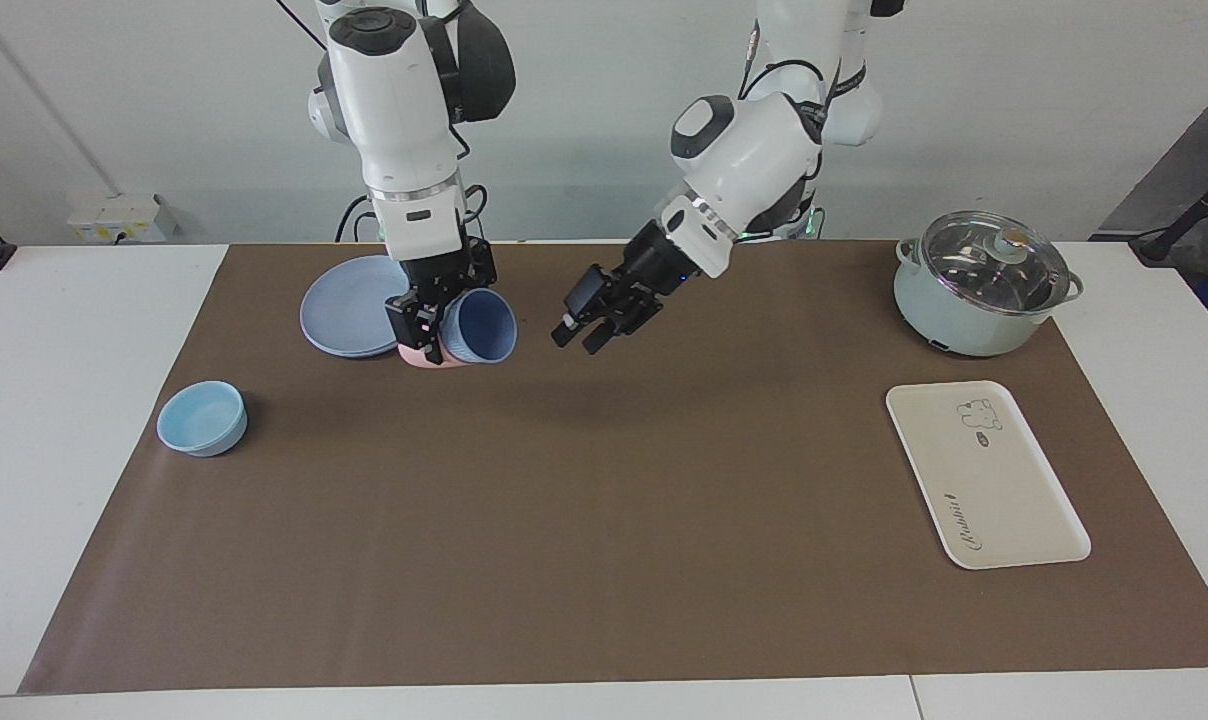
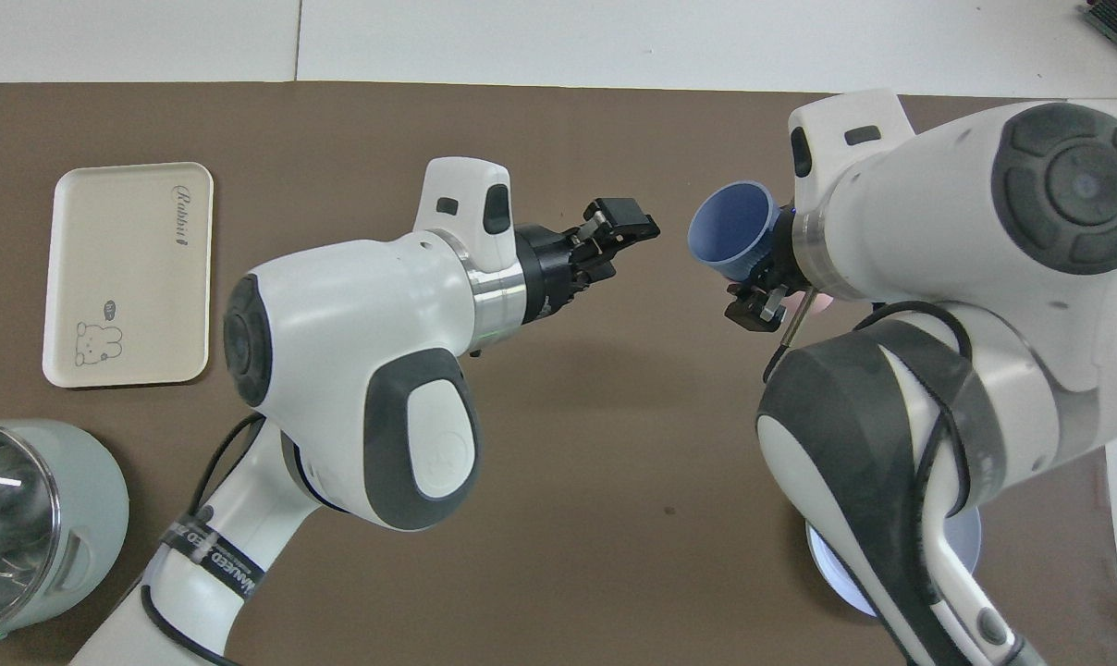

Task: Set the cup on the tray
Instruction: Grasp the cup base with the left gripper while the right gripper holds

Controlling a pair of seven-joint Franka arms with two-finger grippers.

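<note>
My right gripper [image 1: 434, 332] is shut on the periwinkle-blue cup [image 1: 481, 326], which sits nested in a pink cup [image 1: 422, 356]. It holds both tilted in the air over the mat beside the round blue plate; the cup's mouth faces the left gripper. The cup also shows in the overhead view [image 2: 730, 231], with the right gripper [image 2: 758, 302] just below it. My left gripper [image 1: 582, 333] is open in the air a short way from the cup's mouth, not touching it; it shows in the overhead view [image 2: 621, 233] too. The cream-white tray [image 1: 986, 476] [image 2: 131, 274] lies empty toward the left arm's end of the table.
A round blue plate [image 1: 349, 305] lies near the right arm's base. A light blue bowl [image 1: 202, 418] stands toward the right arm's end. A lidded pale green pot [image 1: 982, 285] [image 2: 22, 518] stands nearer to the robots than the tray. A brown mat [image 1: 614, 520] covers the table.
</note>
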